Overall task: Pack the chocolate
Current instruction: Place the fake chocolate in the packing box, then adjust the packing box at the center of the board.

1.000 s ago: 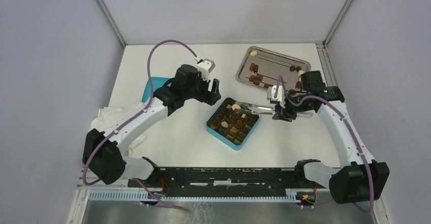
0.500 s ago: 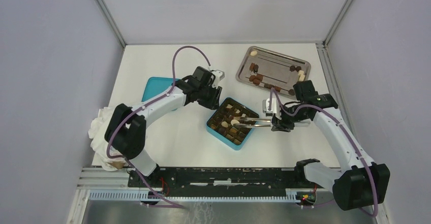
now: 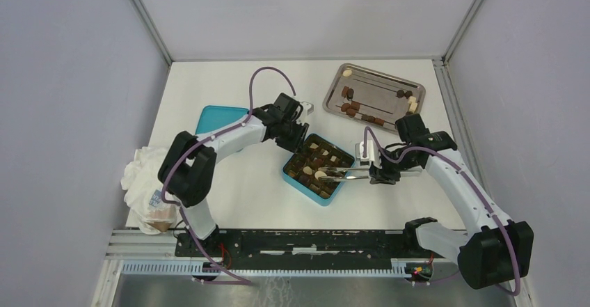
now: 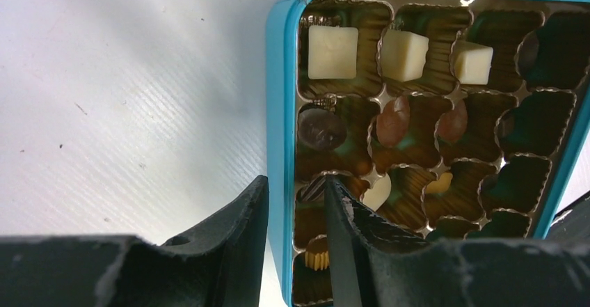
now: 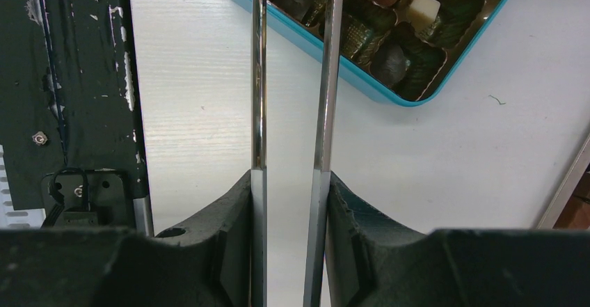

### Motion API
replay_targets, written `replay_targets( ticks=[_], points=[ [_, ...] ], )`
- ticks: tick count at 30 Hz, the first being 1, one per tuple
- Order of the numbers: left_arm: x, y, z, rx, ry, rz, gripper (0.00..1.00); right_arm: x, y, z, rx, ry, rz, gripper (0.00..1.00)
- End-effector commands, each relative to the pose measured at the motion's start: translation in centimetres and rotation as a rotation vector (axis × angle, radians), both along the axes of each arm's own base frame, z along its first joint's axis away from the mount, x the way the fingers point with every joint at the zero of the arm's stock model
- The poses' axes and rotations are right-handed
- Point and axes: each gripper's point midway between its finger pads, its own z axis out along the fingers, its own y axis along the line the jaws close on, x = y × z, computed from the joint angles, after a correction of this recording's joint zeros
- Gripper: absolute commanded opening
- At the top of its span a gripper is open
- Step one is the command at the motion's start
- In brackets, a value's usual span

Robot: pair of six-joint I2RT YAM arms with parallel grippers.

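Chocolate (image 4: 332, 51) sits in teal box (image 4: 280, 112) cells; left end effector (image 4: 293, 182) straddles its 11 o'clock wall; right end effector (image 5: 289, 178), at 3 o'clock, clamps tweezers (image 5: 259, 77) reaching over it.

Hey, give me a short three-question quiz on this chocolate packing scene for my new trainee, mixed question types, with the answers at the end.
1. True or false: the left jaws straddle one wall of the teal box.
2. What do the right jaws hold? A) a spoon B) tweezers C) a brush
3. Name the container where the unpacked chocolates sit.

Key
1. True
2. B
3. The metal tray
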Motion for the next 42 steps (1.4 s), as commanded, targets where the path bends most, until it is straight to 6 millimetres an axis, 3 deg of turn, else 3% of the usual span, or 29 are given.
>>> replay_targets(
  ticks=[1,5,13,18,26,32,42],
  points=[
    [1.3,-1.9,1.1,-0.064,-0.019,0.002,0.41,0.5,0.4,0.3,0.008,-0.049,0.025,0.0],
    [1.7,-1.9,0.3,-0.052,-0.011,0.017,0.41,0.3,0.4,0.1,-0.002,-0.044,0.032,0.0],
    [1.6,-2.2,-1.4,-0.045,0.03,0.019,0.19,0.2,0.6,-0.3,-0.005,-0.042,0.043,0.0],
    [2.0,-2.1,-0.8,-0.052,-0.007,0.027,0.03,0.1,0.7,-0.3,-0.006,-0.039,0.05,0.0],
    [3.4,-1.8,5.0,-0.14,-0.242,0.051,0.02,0.2,0.5,1.0,-0.024,-0.064,0.058,0.0],
    [3.2,-1.3,9.2,-0.204,-0.419,0.047,0.02,0.6,0.5,2.7,-0.021,-0.098,0.061,0.0],
    [2.4,-1.2,12.1,-0.253,-0.539,0.036,0.02,1.2,1.3,5.2,-0.009,-0.156,0.076,0.0]
  ],
)
